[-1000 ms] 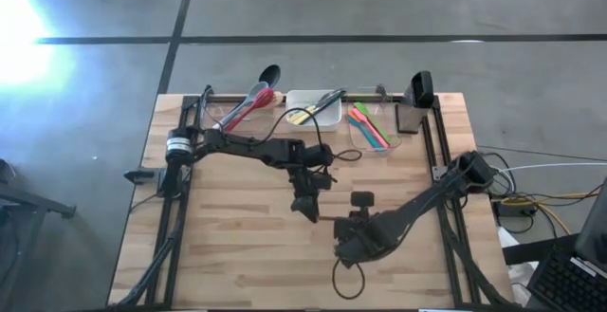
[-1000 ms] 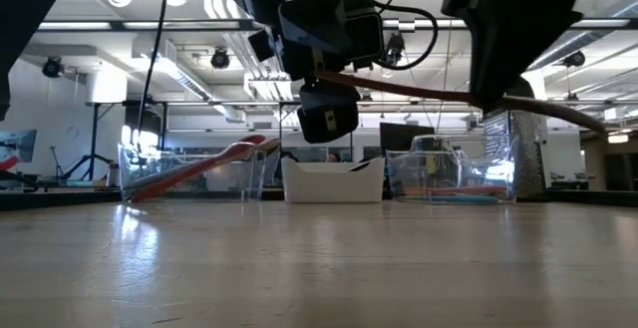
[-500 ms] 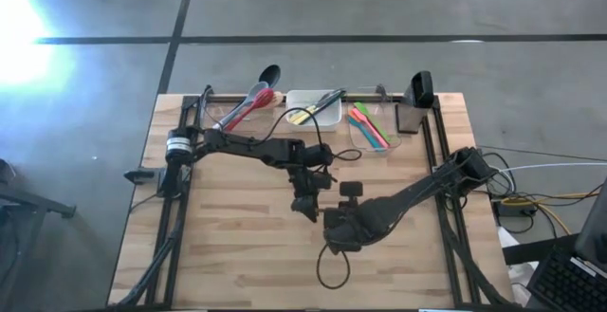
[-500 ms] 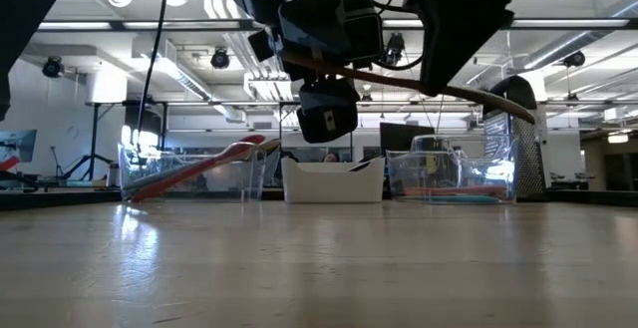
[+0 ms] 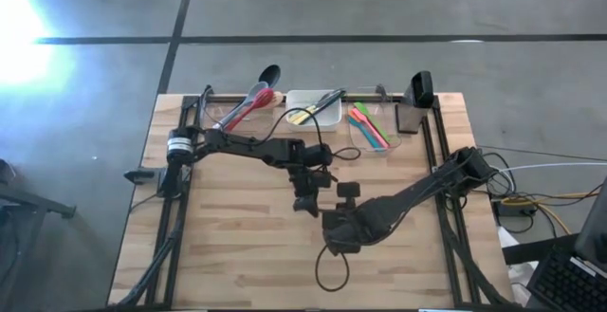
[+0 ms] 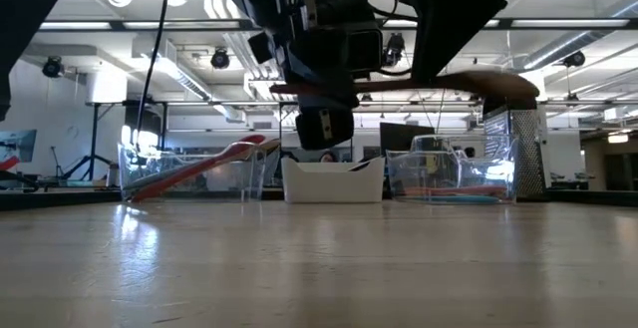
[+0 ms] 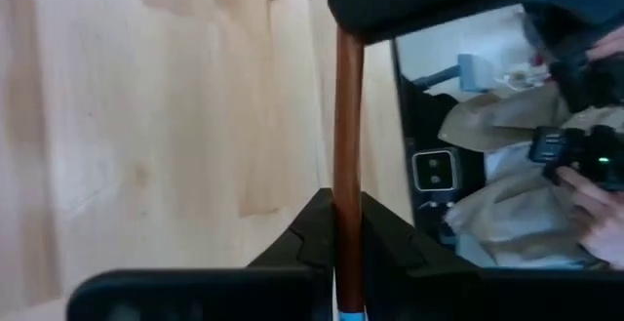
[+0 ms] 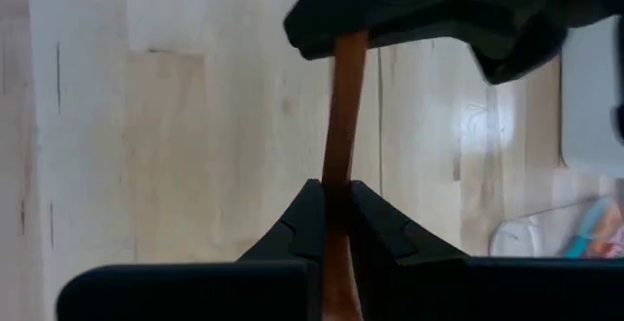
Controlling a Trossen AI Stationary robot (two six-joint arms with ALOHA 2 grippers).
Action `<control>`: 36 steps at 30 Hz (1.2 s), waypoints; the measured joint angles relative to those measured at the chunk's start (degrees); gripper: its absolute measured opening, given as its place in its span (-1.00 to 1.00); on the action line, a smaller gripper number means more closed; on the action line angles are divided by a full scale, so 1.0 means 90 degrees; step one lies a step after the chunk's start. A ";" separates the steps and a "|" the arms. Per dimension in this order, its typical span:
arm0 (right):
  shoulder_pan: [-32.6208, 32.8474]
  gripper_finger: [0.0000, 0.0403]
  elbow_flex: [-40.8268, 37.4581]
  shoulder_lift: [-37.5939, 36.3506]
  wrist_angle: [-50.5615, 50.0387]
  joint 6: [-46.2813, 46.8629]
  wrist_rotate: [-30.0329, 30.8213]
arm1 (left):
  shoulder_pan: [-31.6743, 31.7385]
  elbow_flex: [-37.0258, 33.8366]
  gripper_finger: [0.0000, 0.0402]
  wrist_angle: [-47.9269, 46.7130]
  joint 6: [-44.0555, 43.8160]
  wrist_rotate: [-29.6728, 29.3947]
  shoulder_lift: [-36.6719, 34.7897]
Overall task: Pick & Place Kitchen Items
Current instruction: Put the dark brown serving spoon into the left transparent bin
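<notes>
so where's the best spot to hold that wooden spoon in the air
On its slim straight handle, fingers closing across it from either side. Both the left gripper and right gripper pinch the wooden spoon that way; its broad bowl end offers no such narrow section.

Robotics lab or industrial workshop hall; wooden table (image 5: 237, 246) with black metal frame rails stands on bare grey concrete floor (image 5: 379, 4) marked by dark lines; exposed ceiling ducts (image 6: 189, 74), strip lights, tripod stands (image 6: 95, 139) and monitors behind; cables (image 5: 545, 198) beside table.
</notes>
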 joint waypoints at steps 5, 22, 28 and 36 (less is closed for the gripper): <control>-0.0005 -0.87 0.0234 0.0002 0.0204 0.0032 -0.0053 | -0.0011 -0.0007 -0.87 0.0038 0.0068 0.0053 0.0000; 0.0716 -0.47 0.1977 -0.0039 -0.2312 0.1686 0.0087 | -0.0065 0.0005 -0.87 -0.0758 0.1022 -0.2076 -0.0246; 0.1393 -0.60 0.1824 -0.0145 -0.3059 0.3138 0.0672 | -0.0068 0.0002 -0.87 -0.1271 0.1292 -0.3639 -0.0697; 0.2079 -0.72 0.1037 -0.0317 -0.3149 0.4699 0.0965 | 0.0104 -0.0490 -0.87 -0.1327 0.1456 -0.5264 -0.1917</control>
